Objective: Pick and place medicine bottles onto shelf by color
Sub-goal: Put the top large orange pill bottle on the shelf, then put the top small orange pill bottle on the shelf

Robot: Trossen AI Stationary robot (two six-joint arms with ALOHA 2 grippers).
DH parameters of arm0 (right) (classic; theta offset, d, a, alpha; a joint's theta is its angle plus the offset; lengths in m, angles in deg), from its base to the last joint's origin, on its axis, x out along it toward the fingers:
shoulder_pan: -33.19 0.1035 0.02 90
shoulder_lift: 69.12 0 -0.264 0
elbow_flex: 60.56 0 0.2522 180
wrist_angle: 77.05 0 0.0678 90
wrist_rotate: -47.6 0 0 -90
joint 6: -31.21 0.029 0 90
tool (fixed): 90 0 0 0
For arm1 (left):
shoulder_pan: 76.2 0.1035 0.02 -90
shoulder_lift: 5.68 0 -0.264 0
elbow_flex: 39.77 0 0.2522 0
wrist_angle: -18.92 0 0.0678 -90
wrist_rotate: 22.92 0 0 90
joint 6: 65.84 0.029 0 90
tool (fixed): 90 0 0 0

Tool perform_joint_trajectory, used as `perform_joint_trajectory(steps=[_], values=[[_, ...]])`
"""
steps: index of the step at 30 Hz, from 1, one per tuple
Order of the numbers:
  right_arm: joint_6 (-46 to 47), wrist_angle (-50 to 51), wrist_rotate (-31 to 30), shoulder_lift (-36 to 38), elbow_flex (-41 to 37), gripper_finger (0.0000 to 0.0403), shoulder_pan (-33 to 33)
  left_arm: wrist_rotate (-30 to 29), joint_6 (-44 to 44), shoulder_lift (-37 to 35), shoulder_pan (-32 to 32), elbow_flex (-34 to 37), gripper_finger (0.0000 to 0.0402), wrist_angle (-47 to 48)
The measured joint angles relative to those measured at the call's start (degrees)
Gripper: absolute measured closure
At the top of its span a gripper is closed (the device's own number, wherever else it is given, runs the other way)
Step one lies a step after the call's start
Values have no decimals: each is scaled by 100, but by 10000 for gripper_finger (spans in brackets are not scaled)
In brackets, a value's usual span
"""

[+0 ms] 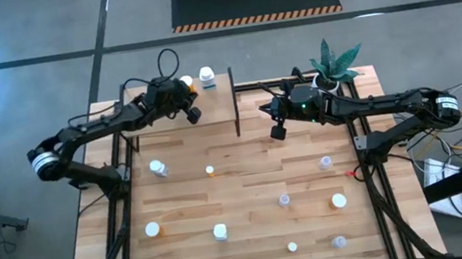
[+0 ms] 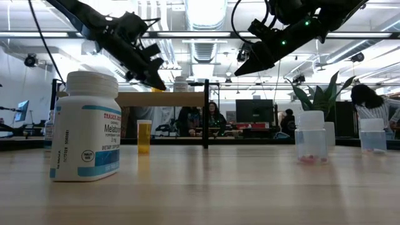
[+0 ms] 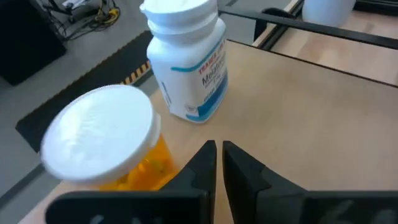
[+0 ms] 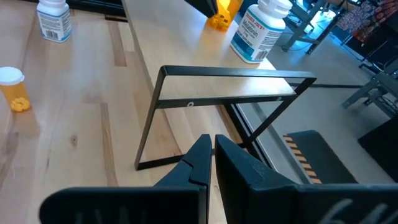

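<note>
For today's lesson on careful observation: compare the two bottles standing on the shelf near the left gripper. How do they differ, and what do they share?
The orange bottle has a see-through orange body with no label showing; the white bottle is opaque with a blue-printed label. The orange bottle stands right beside the left gripper, whose fingers are nearly together and hold nothing; the white bottle stands farther off on the shelf. Both are upright and have white caps.

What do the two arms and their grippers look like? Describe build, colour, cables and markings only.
Both arms are dark, slim and jointed. Each has a white band near its base. A black cable loops above the left gripper. The right gripper has a green light just behind it on the wrist. In the wrist views, each gripper ends in two black wedge-shaped fingers tapering to narrow tips.
</note>
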Motion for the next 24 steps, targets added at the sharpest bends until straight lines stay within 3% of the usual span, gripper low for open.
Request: perform_joint_trajectory(steps=[3,10,17,24], values=[[0,0,5,0,0,390,2,-87,-148,141,-29,2,391,-228],[-2,0,13,0,0,390,1,-1185,-257,121,-181,-44,391,-281],[-4,0,13,0,0,390,1,-1319,-293,-85,-197,-49,391,-29],[-193,125,47,0,-29,390,-1,-1011,-99,-956,-549,-205,391,1440]])
